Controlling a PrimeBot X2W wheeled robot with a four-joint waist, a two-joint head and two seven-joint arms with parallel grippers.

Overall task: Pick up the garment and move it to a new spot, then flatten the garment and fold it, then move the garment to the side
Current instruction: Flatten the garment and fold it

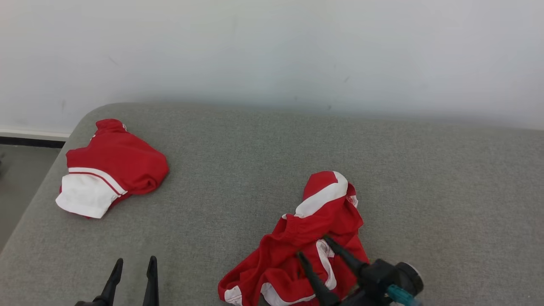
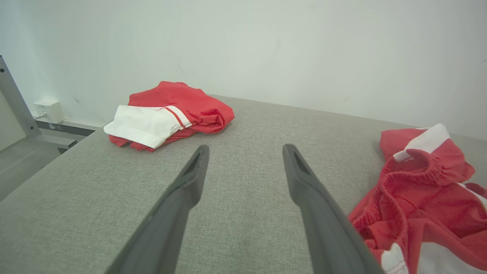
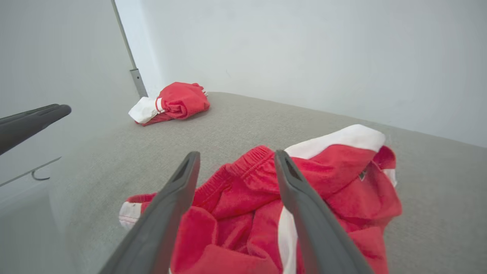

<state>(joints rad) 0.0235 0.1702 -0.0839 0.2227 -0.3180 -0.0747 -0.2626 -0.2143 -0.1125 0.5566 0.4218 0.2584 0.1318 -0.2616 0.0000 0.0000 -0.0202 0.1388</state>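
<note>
**Over crumpled garment (image 1: 323,204), right gripper (image 1: 312,245) gapes empty**

Nearest, its dark fingers (image 1: 314,278) stand wide apart above the red-and-white heap on the grey cushion (image 1: 255,170); contact cannot be told. Beside it, the left gripper (image 1: 136,259) is equally spread, empty, over bare fabric. Farther back, near the left corner, lies a folded garment (image 1: 114,165).

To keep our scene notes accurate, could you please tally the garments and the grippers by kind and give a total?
Red-and-white garments: 2, the folded garment and the crumpled garment.
Grippers: 2, the left gripper and the right gripper, both open.
Total: 4.
</note>
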